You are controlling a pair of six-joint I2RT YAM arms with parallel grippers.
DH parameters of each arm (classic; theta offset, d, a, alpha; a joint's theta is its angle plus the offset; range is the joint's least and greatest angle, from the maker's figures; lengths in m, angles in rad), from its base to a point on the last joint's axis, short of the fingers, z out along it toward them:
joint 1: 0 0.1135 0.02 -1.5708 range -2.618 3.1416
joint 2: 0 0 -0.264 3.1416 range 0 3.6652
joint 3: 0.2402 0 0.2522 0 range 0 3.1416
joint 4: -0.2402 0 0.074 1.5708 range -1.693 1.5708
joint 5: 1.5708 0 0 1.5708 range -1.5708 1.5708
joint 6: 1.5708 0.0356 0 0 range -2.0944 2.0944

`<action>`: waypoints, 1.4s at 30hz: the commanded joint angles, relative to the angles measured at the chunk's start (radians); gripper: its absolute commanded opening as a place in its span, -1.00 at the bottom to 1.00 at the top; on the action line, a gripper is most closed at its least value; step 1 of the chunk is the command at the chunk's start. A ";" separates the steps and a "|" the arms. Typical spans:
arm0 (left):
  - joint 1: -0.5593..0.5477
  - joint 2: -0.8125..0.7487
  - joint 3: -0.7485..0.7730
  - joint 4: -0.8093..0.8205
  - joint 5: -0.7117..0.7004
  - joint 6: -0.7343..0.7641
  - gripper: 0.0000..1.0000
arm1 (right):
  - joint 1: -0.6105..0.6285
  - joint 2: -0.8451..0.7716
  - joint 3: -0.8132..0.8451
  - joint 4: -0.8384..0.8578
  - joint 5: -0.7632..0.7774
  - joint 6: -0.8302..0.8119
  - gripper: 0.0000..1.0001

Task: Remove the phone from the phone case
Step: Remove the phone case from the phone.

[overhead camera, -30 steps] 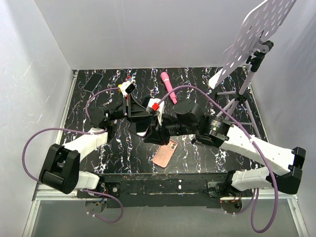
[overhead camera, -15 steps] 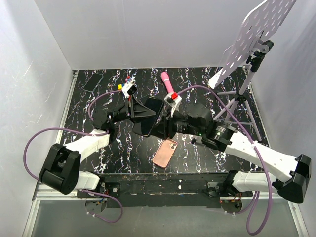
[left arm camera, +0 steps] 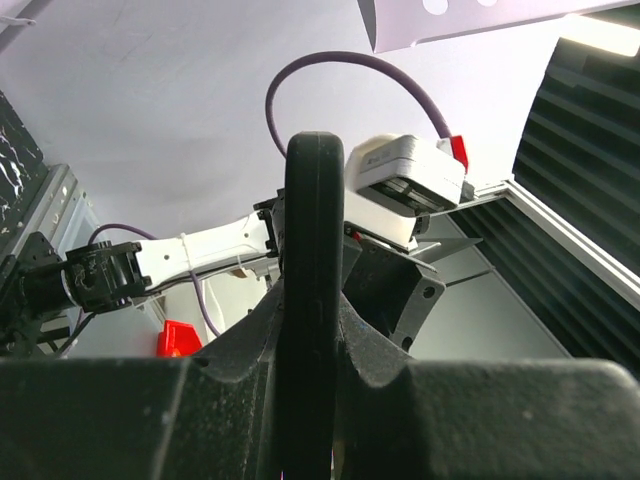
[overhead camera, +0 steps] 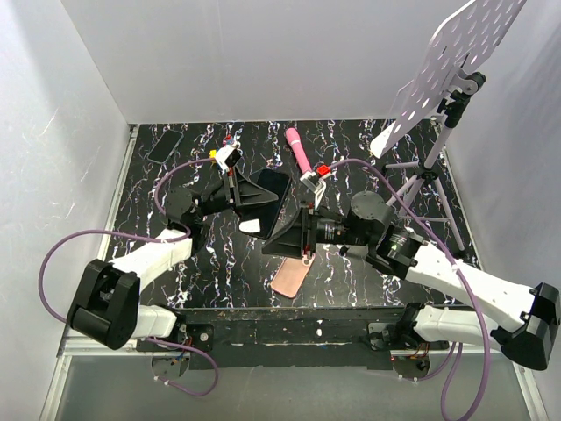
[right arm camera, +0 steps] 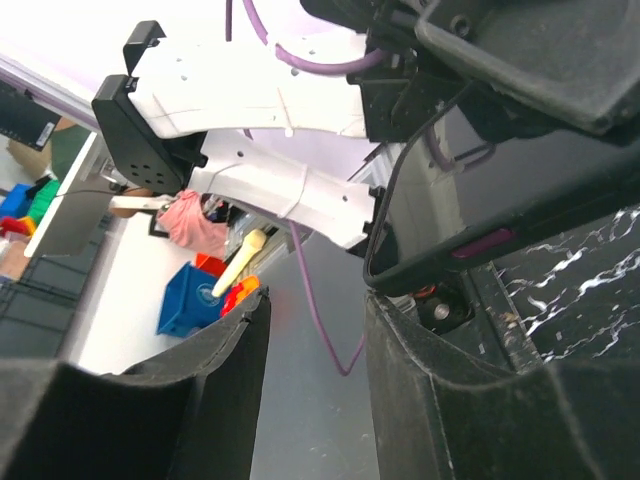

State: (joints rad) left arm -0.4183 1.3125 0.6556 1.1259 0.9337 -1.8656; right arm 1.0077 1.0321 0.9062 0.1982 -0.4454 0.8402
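Top view: the left gripper (overhead camera: pixel 252 195) is clamped on the phone (overhead camera: pixel 273 186), raised off the table. A pink phone lies just nearward of the right gripper (overhead camera: pixel 294 235).

Left wrist: both fingers (left arm camera: pixel 372 365) pinch the phone edge-on.

Right wrist: jaws spread, holding nothing; the phone hangs just beyond one finger (right arm camera: pixel 450 400).

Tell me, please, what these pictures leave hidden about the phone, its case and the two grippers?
- The phone: the left wrist view shows it edge-on in the left gripper; screen unseen there, though the top view shows it.
- The phone case: black and still on the held phone; inside hidden by the phone.
- The right gripper: in the top view its fingertips blend into dark arm parts; contact with the phone unclear.
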 commanded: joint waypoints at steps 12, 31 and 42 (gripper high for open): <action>0.000 -0.075 0.045 0.025 -0.030 -0.003 -1.00 | -0.054 0.016 0.020 0.023 0.037 0.154 -0.05; 0.000 -0.035 0.026 0.136 -0.049 -0.177 -1.00 | -0.044 0.086 0.007 0.099 -0.030 -0.082 -0.97; -0.019 -0.048 0.016 0.239 -0.042 -0.314 -1.00 | -0.095 0.220 0.007 0.216 -0.139 -0.323 -0.97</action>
State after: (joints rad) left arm -0.4084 1.3048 0.6533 1.3087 0.9524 -1.9270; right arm 0.9493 1.1496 0.8982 0.3603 -0.5663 0.6697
